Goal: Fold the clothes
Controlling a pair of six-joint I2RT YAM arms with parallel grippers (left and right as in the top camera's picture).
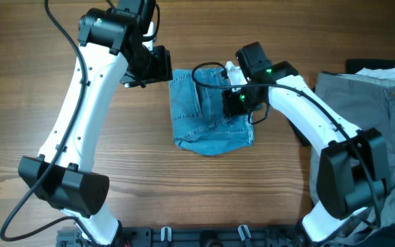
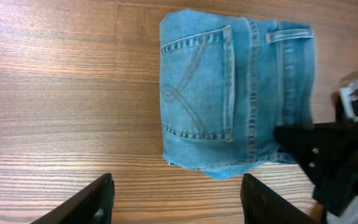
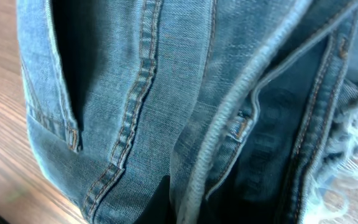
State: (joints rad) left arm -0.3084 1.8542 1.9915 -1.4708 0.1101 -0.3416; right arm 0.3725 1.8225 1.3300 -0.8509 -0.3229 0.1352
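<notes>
Folded jeans (image 1: 211, 113) on table (image 1: 46, 82); left wrist view alone shows left gripper (image 2: 176, 180) spread, empty; right gripper (image 1: 241, 101) gripping the denim

- No text, label, brand, number or sign can be read in any of the views.
- The nearest thing to a mark is the crossed, curved stitching on the back pocket (image 2: 197, 87) of the jeans (image 2: 260, 93). It forms no letters.
</notes>
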